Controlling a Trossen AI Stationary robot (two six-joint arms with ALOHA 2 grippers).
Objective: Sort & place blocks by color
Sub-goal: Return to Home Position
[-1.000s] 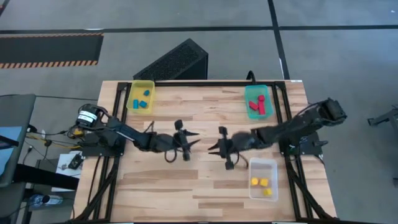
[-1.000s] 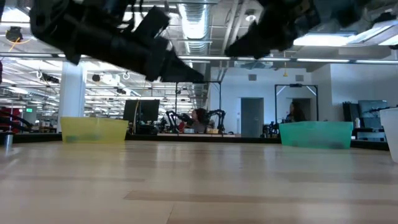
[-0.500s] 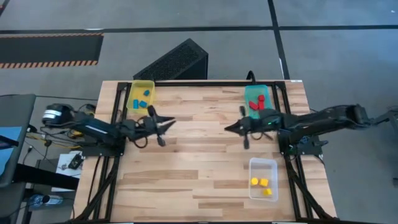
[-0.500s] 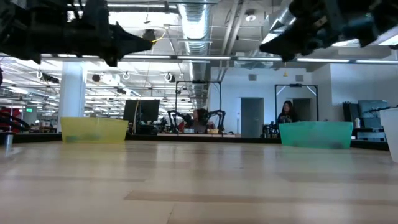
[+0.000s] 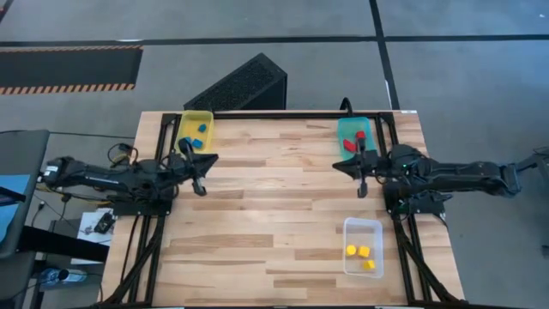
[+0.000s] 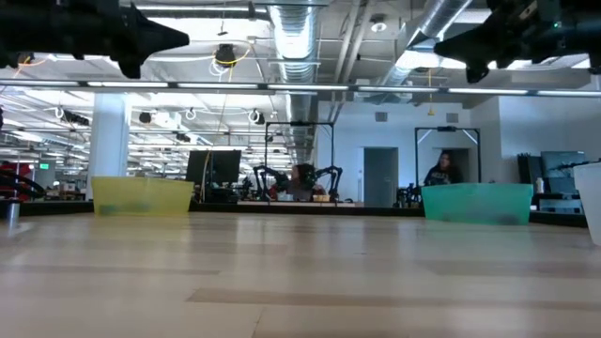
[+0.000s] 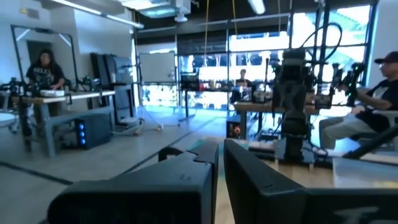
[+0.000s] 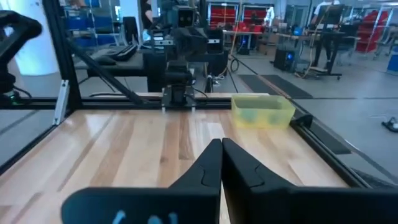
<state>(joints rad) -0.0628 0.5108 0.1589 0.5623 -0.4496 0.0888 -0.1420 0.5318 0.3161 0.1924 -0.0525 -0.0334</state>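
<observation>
The blocks lie sorted in three bins. Blue blocks sit in the yellow bin at the far left. Red blocks lie in the teal bin at the far right. Yellow blocks rest in the clear bin near the right edge. My left gripper hovers shut above the table's left side, just near of the yellow bin. My right gripper hovers shut above the right side, beside the teal bin. Both are empty, and both show high up in the low view, left and right.
The wooden tabletop lies between the two arms, with no loose blocks on it. A black slanted box stands on the floor beyond the far edge. People sit and stand in the room behind the table.
Both arms have drawn back from the table's middle. The left gripper has swung toward the left edge and the yellow bin, the right gripper toward the right edge and the teal bin. Both have risen in the low view. The blocks in the bins have stayed put.
</observation>
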